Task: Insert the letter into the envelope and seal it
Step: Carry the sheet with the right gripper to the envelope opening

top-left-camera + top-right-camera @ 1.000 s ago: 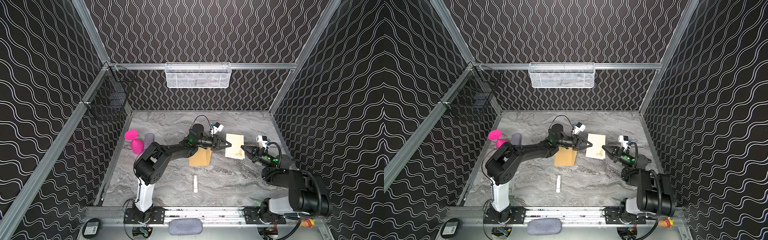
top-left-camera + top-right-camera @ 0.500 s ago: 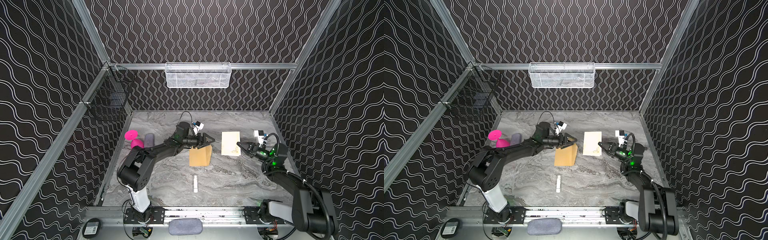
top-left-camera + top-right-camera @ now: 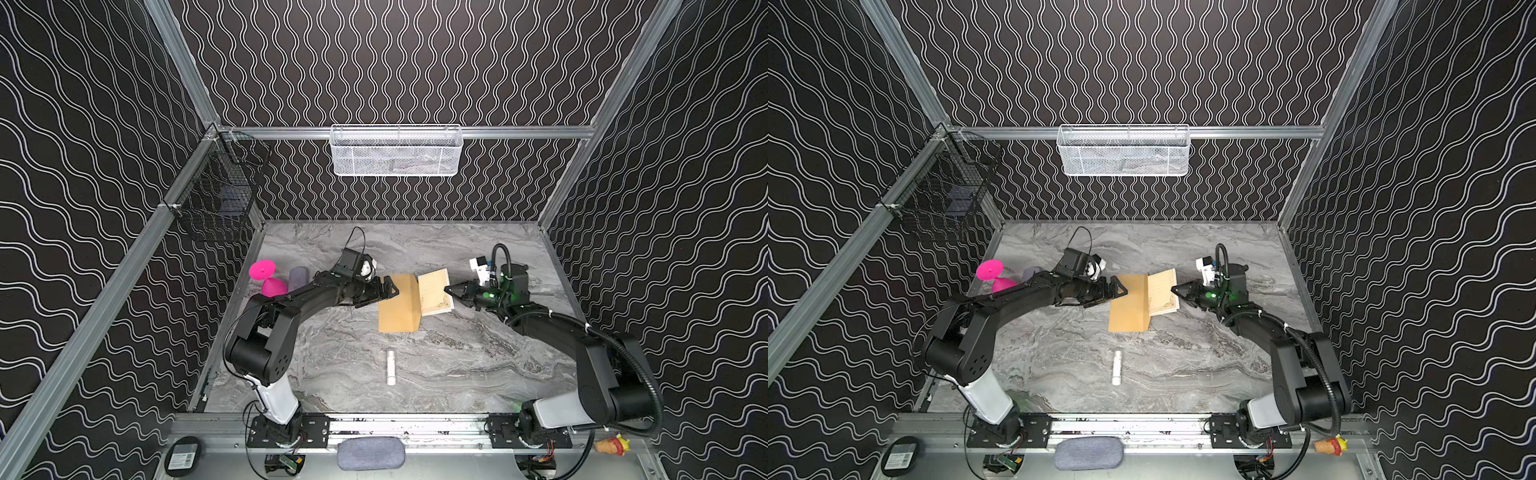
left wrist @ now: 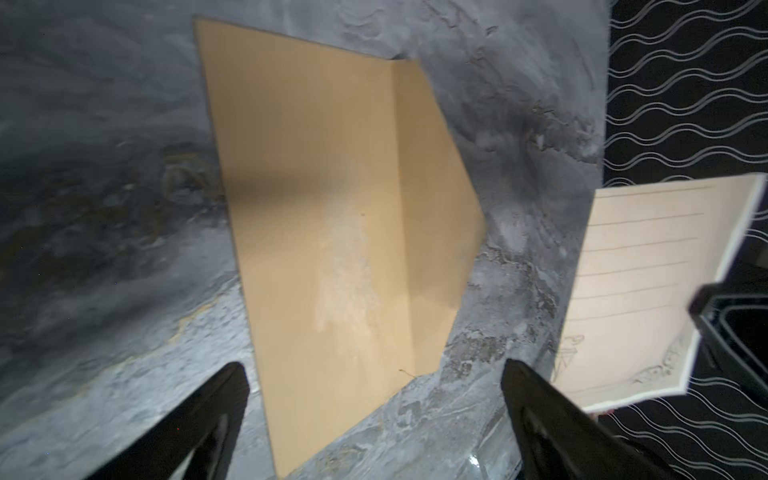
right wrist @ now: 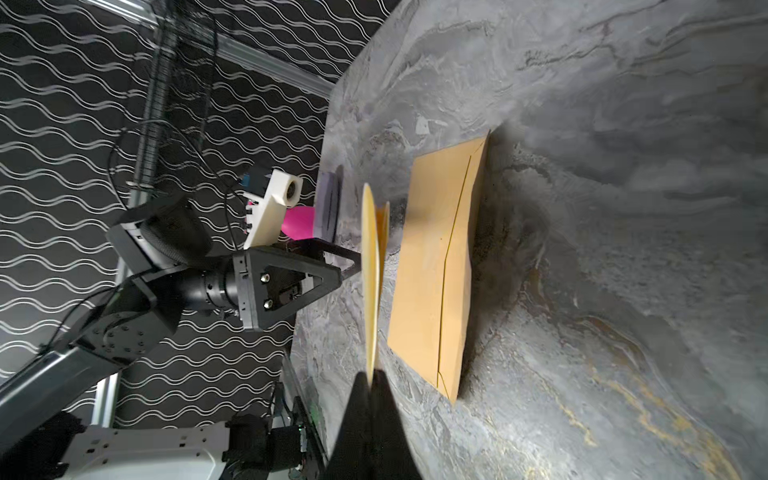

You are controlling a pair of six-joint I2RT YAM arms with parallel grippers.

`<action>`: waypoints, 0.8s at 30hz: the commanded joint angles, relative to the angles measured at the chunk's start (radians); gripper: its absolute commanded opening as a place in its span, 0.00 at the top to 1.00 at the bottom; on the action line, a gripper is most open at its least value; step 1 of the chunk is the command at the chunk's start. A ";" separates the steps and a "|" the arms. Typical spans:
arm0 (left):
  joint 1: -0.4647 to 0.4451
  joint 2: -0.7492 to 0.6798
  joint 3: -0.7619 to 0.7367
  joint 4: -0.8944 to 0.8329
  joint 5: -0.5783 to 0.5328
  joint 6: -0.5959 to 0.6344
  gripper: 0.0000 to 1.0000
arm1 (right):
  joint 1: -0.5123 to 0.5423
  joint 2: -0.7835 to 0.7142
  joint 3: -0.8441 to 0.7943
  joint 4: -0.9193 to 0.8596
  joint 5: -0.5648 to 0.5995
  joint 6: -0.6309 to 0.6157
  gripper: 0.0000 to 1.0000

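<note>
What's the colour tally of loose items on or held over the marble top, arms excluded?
Brown: 1, the envelope
Pale tan: 1, the letter
Pink: 1, the goblet-shaped piece
Grey-purple: 1, the cylinder
White: 1, the small tube
Total: 5

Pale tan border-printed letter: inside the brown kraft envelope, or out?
Out. The pale tan ruled letter is held aloft, pinched in the shut right gripper, beside the brown kraft envelope, which lies flat.
</note>
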 commanded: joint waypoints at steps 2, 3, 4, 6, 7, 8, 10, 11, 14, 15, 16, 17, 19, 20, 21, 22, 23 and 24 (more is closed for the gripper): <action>0.002 0.022 -0.002 0.001 -0.030 0.024 0.01 | 0.054 0.064 0.080 -0.122 0.135 -0.062 1.00; 0.001 0.027 0.000 0.005 -0.024 0.023 0.01 | 0.068 0.078 0.096 -0.142 0.158 -0.068 1.00; 0.002 0.033 0.001 0.012 -0.015 0.022 0.01 | 0.077 0.088 0.108 -0.152 0.174 -0.070 1.00; 0.001 0.044 -0.001 0.033 0.002 0.019 0.01 | 0.095 0.118 0.133 -0.178 0.206 -0.072 1.00; 0.001 0.051 -0.002 0.043 0.013 0.014 0.02 | 0.104 0.131 0.144 -0.188 0.214 -0.071 1.00; 0.001 0.061 -0.002 0.056 0.022 0.011 0.03 | 0.115 0.141 0.155 -0.199 0.232 -0.069 1.00; -0.002 0.076 -0.004 0.075 0.035 -0.001 0.04 | 0.135 0.157 0.170 -0.210 0.258 -0.068 1.00; -0.005 0.080 -0.006 0.083 0.035 -0.003 0.04 | 0.146 0.166 0.183 -0.229 0.278 -0.072 1.00; -0.016 0.081 -0.017 0.100 0.035 -0.009 0.04 | 0.162 0.190 0.216 -0.276 0.317 -0.076 1.00; -0.019 0.079 -0.024 0.108 0.036 -0.014 0.04 | 0.166 0.195 0.223 -0.285 0.329 -0.077 1.00; -0.019 0.078 -0.031 0.113 0.039 -0.017 0.04 | 0.172 0.198 0.230 -0.294 0.340 -0.080 1.00; -0.021 0.077 -0.034 0.115 0.043 -0.016 0.04 | 0.176 0.205 0.237 -0.305 0.352 -0.084 1.00; -0.023 0.076 -0.040 0.116 0.055 -0.014 0.04 | 0.183 0.216 0.250 -0.326 0.369 -0.095 1.00; -0.023 0.073 -0.046 0.115 0.056 -0.013 0.04 | 0.185 0.221 0.252 -0.328 0.376 -0.096 1.00; -0.025 0.067 -0.054 0.118 0.054 -0.014 0.04 | 0.186 0.225 0.251 -0.327 0.380 -0.095 1.00; -0.026 0.064 -0.062 0.124 0.058 -0.017 0.04 | 0.187 0.231 0.250 -0.321 0.376 -0.093 1.00; -0.027 0.063 -0.067 0.127 0.059 -0.020 0.04 | 0.189 0.237 0.252 -0.322 0.377 -0.092 1.00; -0.031 0.063 -0.071 0.130 0.059 -0.021 0.04 | 0.193 0.242 0.255 -0.326 0.383 -0.094 1.00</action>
